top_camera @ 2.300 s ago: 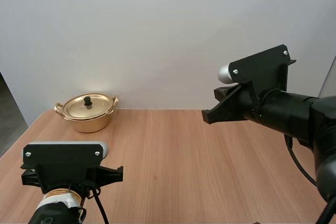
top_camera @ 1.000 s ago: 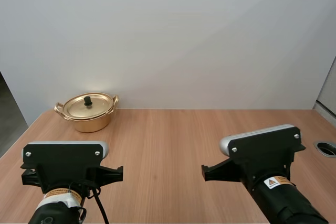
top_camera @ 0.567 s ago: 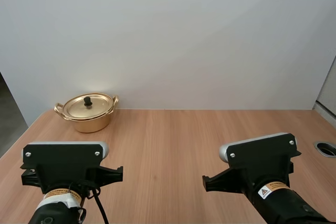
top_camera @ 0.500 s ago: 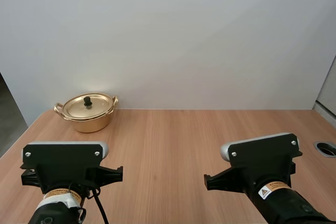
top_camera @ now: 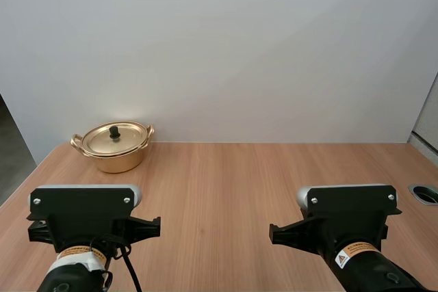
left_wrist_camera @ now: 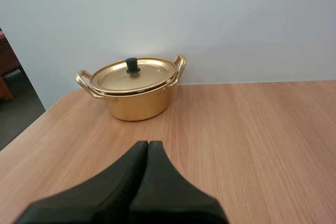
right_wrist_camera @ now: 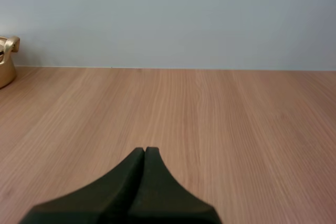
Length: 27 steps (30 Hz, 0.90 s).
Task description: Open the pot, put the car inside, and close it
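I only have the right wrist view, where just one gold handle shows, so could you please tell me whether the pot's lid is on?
Observer: Yes, the lid sits closed on the pot, its black knob upright in the middle.
Operator: Thank you. Where does the pot stand on the table?
Observer: In the high view it stands at the far left corner of the table.
Operator: And is the left gripper busy?
Observer: No, the left gripper is shut on nothing, its tips pointing toward the pot and well short of it.
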Each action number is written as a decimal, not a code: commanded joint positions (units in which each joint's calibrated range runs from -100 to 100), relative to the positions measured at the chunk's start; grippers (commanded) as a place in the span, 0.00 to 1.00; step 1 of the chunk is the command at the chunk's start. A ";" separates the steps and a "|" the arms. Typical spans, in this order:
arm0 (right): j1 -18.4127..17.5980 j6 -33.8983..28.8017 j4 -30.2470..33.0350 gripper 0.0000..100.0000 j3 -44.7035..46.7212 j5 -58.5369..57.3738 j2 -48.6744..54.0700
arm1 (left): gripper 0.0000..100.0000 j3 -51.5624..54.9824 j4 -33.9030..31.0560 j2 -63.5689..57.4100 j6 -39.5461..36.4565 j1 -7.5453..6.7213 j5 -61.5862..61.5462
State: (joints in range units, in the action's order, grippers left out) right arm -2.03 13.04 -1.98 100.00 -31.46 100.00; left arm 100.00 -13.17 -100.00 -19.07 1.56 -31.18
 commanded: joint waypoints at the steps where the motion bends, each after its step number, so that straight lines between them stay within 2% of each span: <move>1: -0.05 0.00 0.83 0.00 0.00 0.10 0.00 | 0.00 0.00 0.01 0.00 -0.04 -0.03 -0.08; 27: -0.05 0.00 1.98 0.00 0.00 0.27 0.00 | 0.00 0.00 0.01 0.00 -0.04 -0.03 -0.08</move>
State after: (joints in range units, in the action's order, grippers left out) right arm -2.03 13.04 0.00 100.00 -31.25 100.00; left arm 100.00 -13.17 -100.00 -19.07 1.56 -31.18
